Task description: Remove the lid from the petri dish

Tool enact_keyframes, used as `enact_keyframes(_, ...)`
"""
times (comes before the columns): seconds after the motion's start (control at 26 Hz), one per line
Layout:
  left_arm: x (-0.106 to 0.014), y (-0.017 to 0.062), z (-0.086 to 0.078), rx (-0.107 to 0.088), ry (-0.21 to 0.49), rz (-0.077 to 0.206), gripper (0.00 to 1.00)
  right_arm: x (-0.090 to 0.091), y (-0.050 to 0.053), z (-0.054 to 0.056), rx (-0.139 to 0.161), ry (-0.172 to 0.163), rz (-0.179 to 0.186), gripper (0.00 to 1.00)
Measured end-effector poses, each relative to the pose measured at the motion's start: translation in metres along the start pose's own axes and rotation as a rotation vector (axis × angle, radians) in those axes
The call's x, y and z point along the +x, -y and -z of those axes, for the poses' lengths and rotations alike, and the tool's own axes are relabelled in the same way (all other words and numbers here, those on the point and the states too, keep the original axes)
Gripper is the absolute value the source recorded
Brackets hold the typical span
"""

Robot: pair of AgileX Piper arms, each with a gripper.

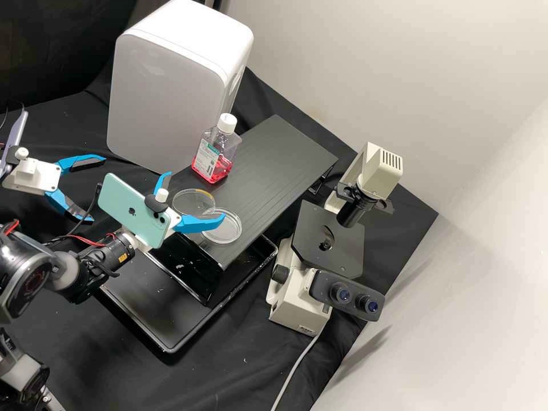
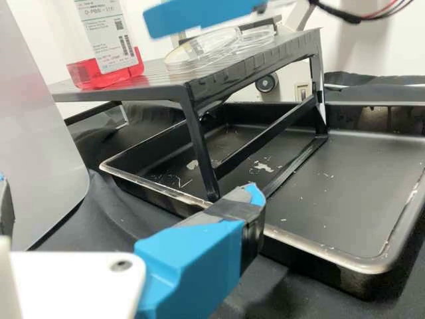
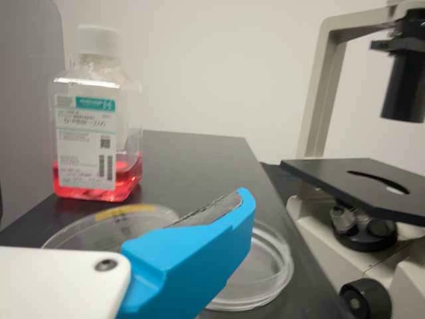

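Tray (image 1: 165, 325) sits under the rack (image 1: 274, 160). Right gripper (image 1: 194, 197) open, straddling one dish (image 1: 197, 205), second dish (image 1: 227, 228) just beside. Left gripper (image 1: 91, 187) open, well apart. Bottle (image 1: 214, 149) and microscope (image 1: 331, 251) stand near.

Looked every bit a laboratory — a bench (image 1: 240, 365) draped in black cloth, set against bare pale walls (image 1: 399, 68). Held an inverted microscope (image 1: 328, 251) with twin eyepieces and a vented pale housing on top, at four o'clock from a raised black platform (image 1: 279, 160). Carried on that platform a labelled, white-capped bottle (image 1: 214, 149) of pink liquid toward ten o'clock and, toward eight o'clock, a clear petri dish (image 1: 194, 201) beside a second clear dish (image 1: 228, 229). Kept a shallow black tray (image 1: 165, 317) beneath — flecked with white scraps. Had a boxy white appliance (image 1: 171, 80) with rounded corners at eleven o'clock.
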Motion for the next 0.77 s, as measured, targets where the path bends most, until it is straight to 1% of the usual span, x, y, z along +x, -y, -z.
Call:
enact_keyframes(0.08,0.000,-0.0005,0.000,0.000,0.000,-0.002,1.00,-0.004,-0.005,0.001,0.003,-0.006,-0.016,1.00)
enact_keyframes(0.12,0.000,-0.0010,0.000,0.001,0.000,-0.004,1.00,-0.006,-0.006,0.001,0.003,-0.009,-0.018,1.00)
enact_keyframes(0.15,-0.001,-0.0024,0.000,0.000,-0.002,-0.010,1.00,-0.008,-0.007,0.002,0.003,-0.014,-0.022,1.00)
enact_keyframes(0.19,-0.001,-0.0038,0.001,-0.006,-0.004,-0.015,1.00,-0.010,-0.009,0.002,-0.001,-0.020,-0.023,1.00)
enact_keyframes(0.23,-0.002,-0.0055,0.001,-0.005,-0.006,-0.022,1.00,-0.013,-0.011,0.002,-0.003,-0.024,-0.029,1.00)
enact_keyframes(0.38,-0.002,-0.0073,0.001,-0.005,-0.008,-0.030,1.00,-0.018,-0.015,0.004,-0.002,-0.039,-0.041,1.00)
enact_keyframes(0.46,-0.002,-0.0073,0.001,-0.005,-0.008,-0.030,1.00,-0.022,-0.016,0.006,-0.001,-0.037,-0.051,1.00)
enact_keyframes(0.5,-0.002,-0.0073,0.001,-0.005,-0.008,-0.030,1.00,-0.024,-0.017,0.006,0.001,-0.022,-0.068,1.00)
enact_keyframes(0.54,-0.002,-0.0073,0.001,-0.005,-0.008,-0.030,1.00,-0.028,-0.019,0.008,0.016,-0.016,-0.087,1.00)
enact_keyframes(0.65,-0.002,-0.0073,0.001,-0.005,-0.008,-0.030,1.00,-0.035,-0.023,0.010,0.029,-0.028,-0.105,1.00)
enact_keyframes(0.77,-0.002,-0.0073,0.001,-0.005,-0.008,-0.030,1.00,-0.039,-0.025,0.011,0.033,-0.036,-0.114,1.00)
